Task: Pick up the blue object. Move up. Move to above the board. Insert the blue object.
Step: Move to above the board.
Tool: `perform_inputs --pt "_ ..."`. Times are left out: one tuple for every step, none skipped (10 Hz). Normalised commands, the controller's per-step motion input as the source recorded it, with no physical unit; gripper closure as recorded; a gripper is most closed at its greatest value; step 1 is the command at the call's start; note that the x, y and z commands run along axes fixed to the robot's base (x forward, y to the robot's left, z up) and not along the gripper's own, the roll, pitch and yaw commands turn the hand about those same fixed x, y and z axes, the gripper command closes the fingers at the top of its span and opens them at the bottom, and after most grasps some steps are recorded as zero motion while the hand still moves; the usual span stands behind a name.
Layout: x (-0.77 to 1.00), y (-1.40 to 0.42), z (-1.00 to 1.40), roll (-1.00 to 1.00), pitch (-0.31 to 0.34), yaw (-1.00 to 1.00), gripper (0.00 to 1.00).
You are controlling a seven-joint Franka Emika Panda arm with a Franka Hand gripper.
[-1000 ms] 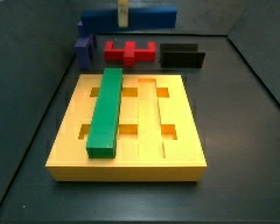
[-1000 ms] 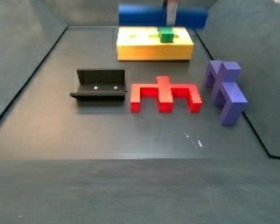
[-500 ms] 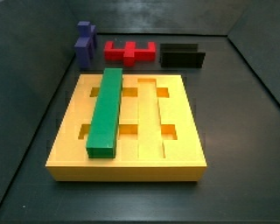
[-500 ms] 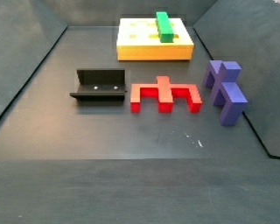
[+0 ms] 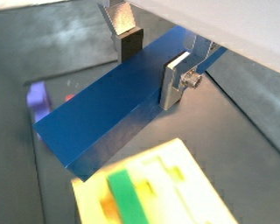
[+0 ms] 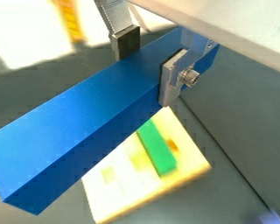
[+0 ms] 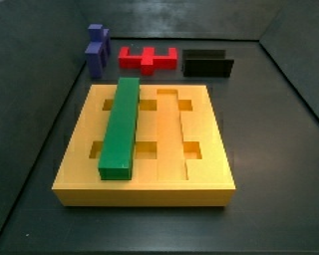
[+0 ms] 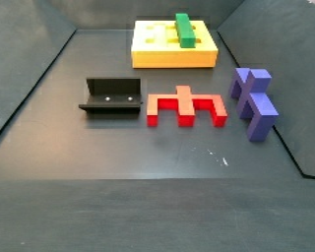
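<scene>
In both wrist views my gripper (image 5: 152, 66) (image 6: 149, 61) is shut on the blue object (image 5: 119, 96) (image 6: 84, 122), a long royal-blue square bar held across its middle, one finger on each long side. It hangs high above the floor. The board (image 5: 189, 175) (image 6: 119, 188), a yellow slab with grooves and square holes, lies below with a green bar (image 5: 136, 197) (image 6: 163, 149) in one groove. Both side views show the board (image 7: 202, 129) (image 8: 173, 57) and green bar (image 7: 123, 125) (image 8: 184, 30), but neither the gripper nor the blue object.
A purple-blue stepped block (image 7: 96, 50) (image 8: 256, 98), a red comb-shaped piece (image 7: 152, 58) (image 8: 187, 105) and the dark fixture (image 7: 209, 63) (image 8: 110, 96) stand on the dark floor beyond the board. Dark walls ring the floor.
One second ago the blue object and a finger showed at the top edge of both side views. They have since risen out of those views. Nothing else moved.
</scene>
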Motion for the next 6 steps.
perform_inputs --pt "0.21 -0.64 0.16 0.05 0.082 1.0 1.0" --pt "0.09 -0.11 0.04 0.05 0.094 1.0 1.0" --pt "0.05 -0.04 0.03 0.05 0.093 1.0 1.0" --pt "0.03 -0.04 0.03 0.05 0.097 1.0 1.0" --pt "0.03 -0.03 0.03 0.06 0.105 1.0 1.0" --pt "0.03 -0.03 0.03 0.06 0.116 1.0 1.0"
